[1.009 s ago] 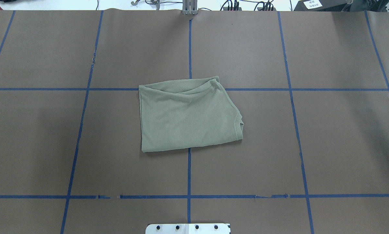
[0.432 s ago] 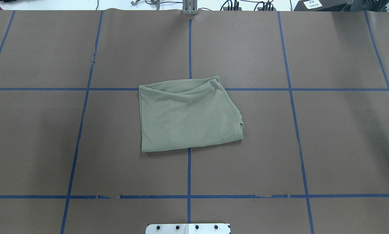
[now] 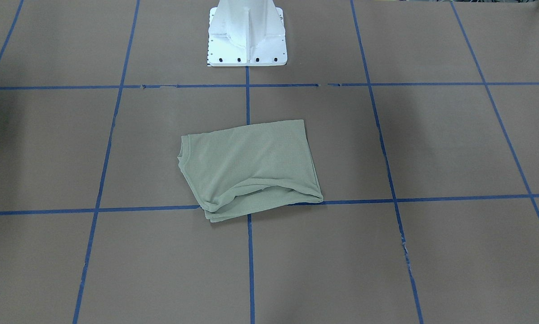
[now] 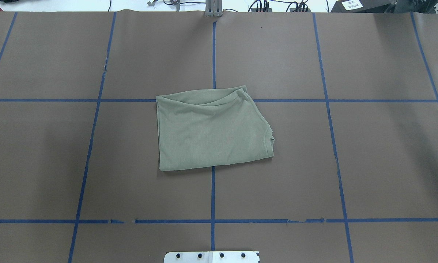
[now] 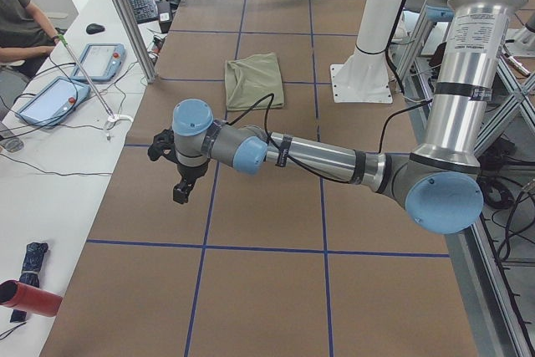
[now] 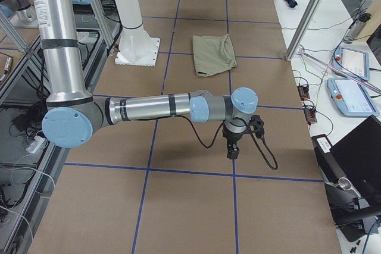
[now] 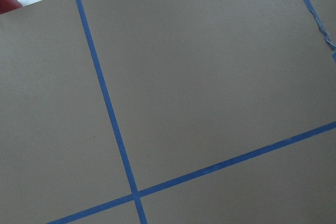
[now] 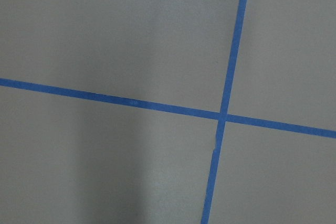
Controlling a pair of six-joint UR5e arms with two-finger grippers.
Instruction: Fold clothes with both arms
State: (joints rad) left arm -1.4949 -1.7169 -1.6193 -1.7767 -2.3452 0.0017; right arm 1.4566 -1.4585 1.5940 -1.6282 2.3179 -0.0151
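Tabletop [image 4: 94,164]: brown, crossed by blue tape lines [image 4: 213,193].
Left arm [image 5: 318,155]: stretched low over one end.
Right arm [image 6: 149,108]: same, opposite end.
Shirt [image 4: 211,131]: folded mid-tabletop, apart from both arms; sleeves hidden.
Left pincer [image 5: 180,194]: small, side-on; cannot tell its gap.
Right pincer [image 6: 231,151]: likewise cannot tell.

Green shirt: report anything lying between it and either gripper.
Nothing visible does. The folded shirt lies mid-table; only blue-taped brown paper separates it from the left gripper and the right gripper, each out toward its own table end.
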